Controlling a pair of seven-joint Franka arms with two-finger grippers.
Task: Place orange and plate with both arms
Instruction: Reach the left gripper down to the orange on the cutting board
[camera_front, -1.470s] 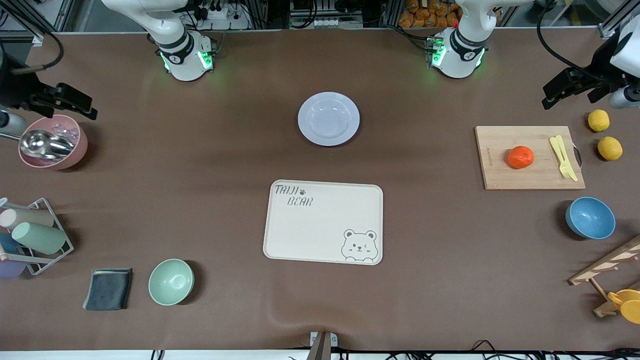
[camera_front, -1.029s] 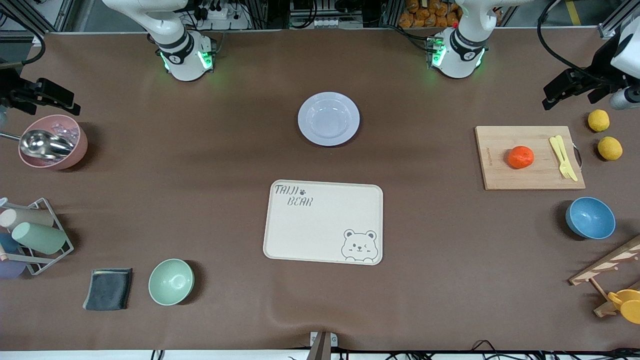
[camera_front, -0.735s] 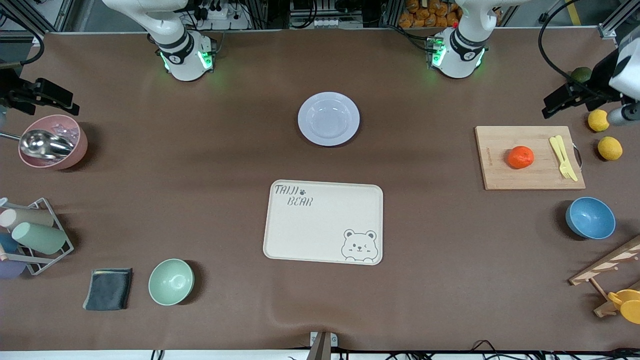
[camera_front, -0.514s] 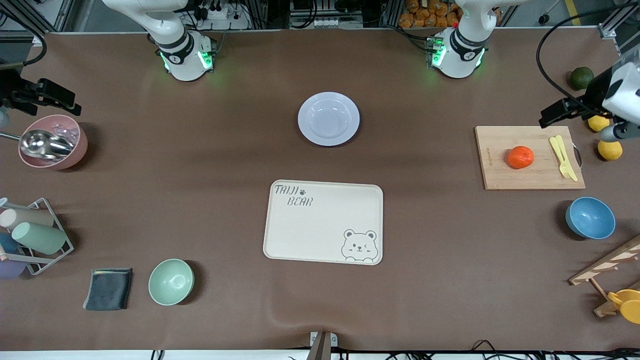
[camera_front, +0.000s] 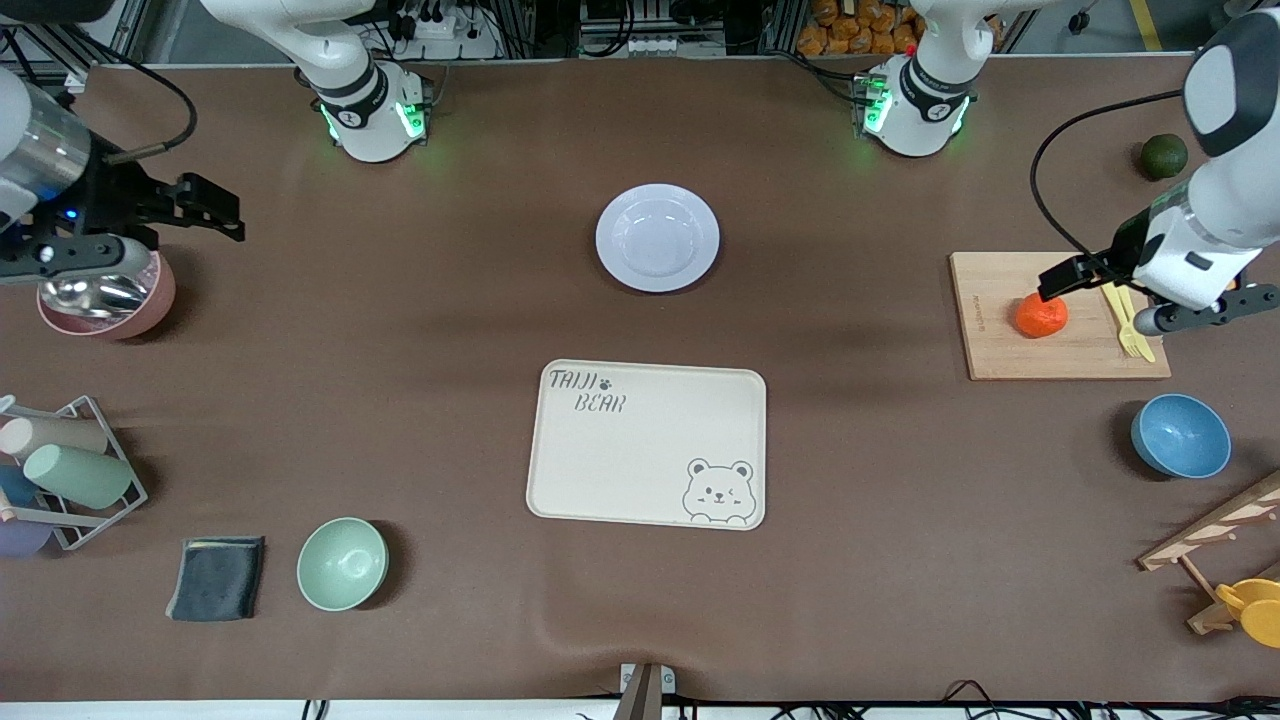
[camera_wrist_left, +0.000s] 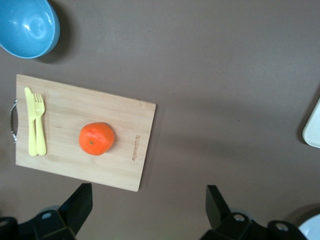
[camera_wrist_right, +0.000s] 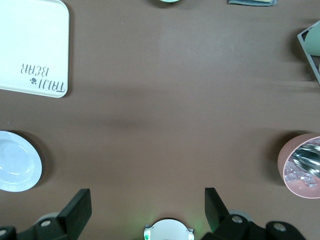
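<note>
Brown table, both grippers spread wide in the air
Pink bowl holds a metal scoop; glossy plate sits empty; orange on cutting board, left gripper over it; right gripper by the pink bowl.

The left gripper hides part of the orange; the right arm covers the pink bowl's rim. Cups at the desk's edge seem cut off.
</note>
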